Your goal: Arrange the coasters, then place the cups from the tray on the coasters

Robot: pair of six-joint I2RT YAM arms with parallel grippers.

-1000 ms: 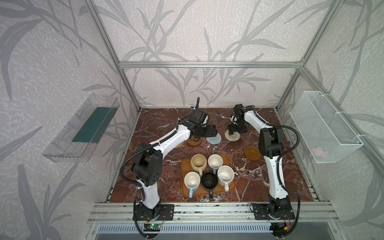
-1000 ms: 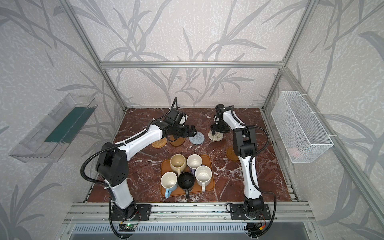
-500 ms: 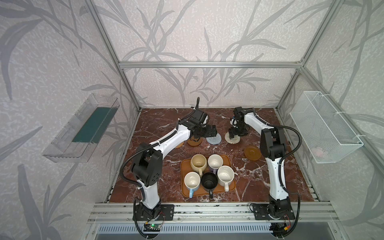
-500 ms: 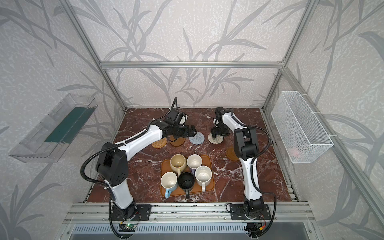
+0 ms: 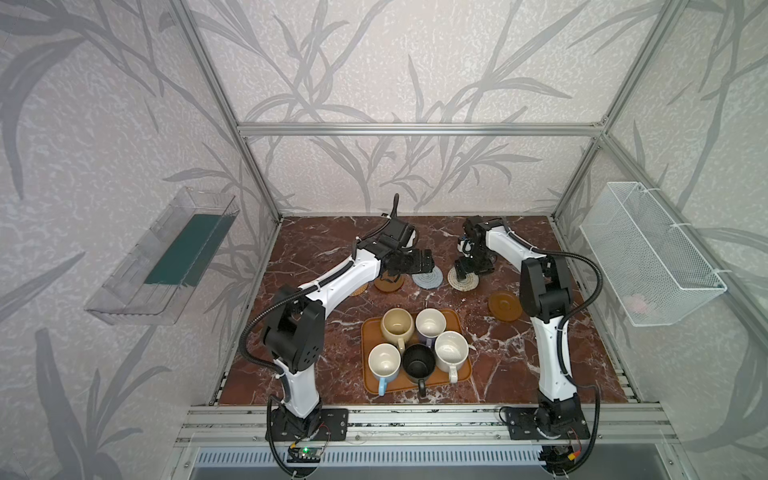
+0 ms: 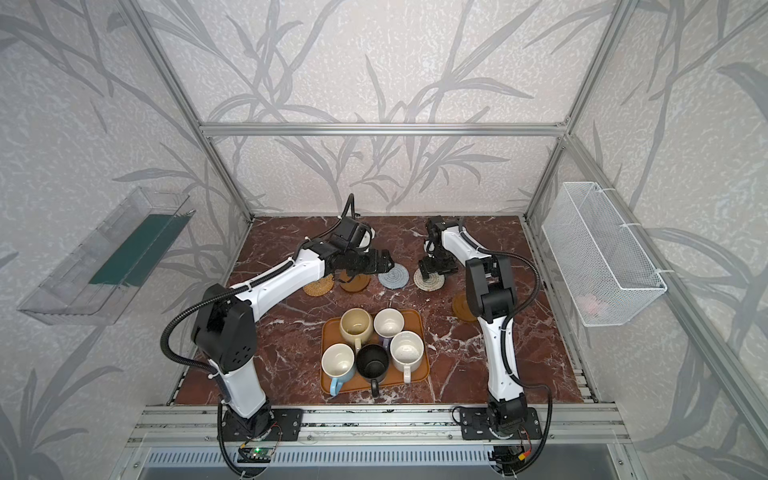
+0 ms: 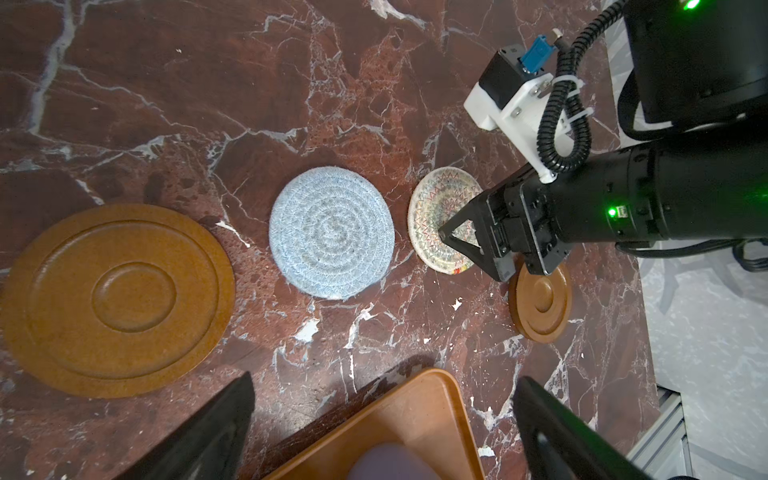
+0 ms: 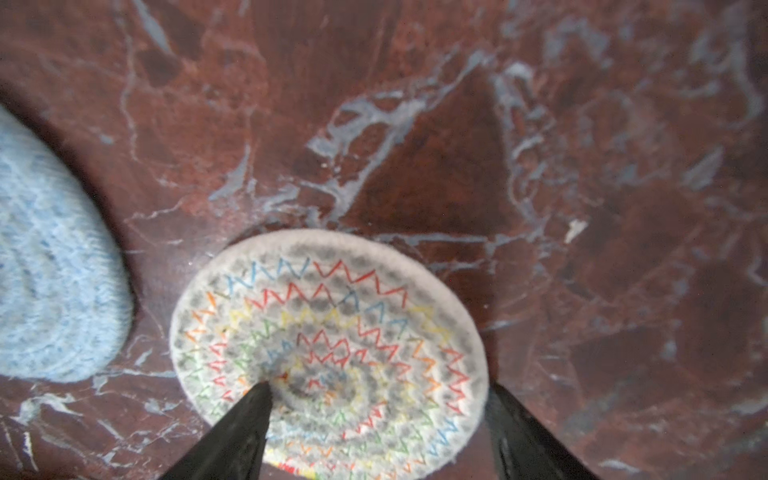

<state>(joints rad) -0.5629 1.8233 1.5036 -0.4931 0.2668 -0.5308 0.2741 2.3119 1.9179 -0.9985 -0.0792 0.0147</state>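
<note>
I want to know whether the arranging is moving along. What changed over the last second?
The right gripper shifted slightly toward the tray, jaws open astride the cream coaster, which seems to have slid a little that way with it. Nothing was lifted. The left gripper, the other coasters and the cups stayed put.

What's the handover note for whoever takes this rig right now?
Left gripper: open, empty, raised over the coaster row.
Right gripper: open, low, one finger over the cream coaster, one at its rim.
Placed: tan coaster, brown coaster, blue-grey coaster and the cream one lie in a back row; second brown coaster lies apart, near the right arm.
Done: four coasters lined up.
Left: the last coaster, then all five cups, now on the tray.
</note>
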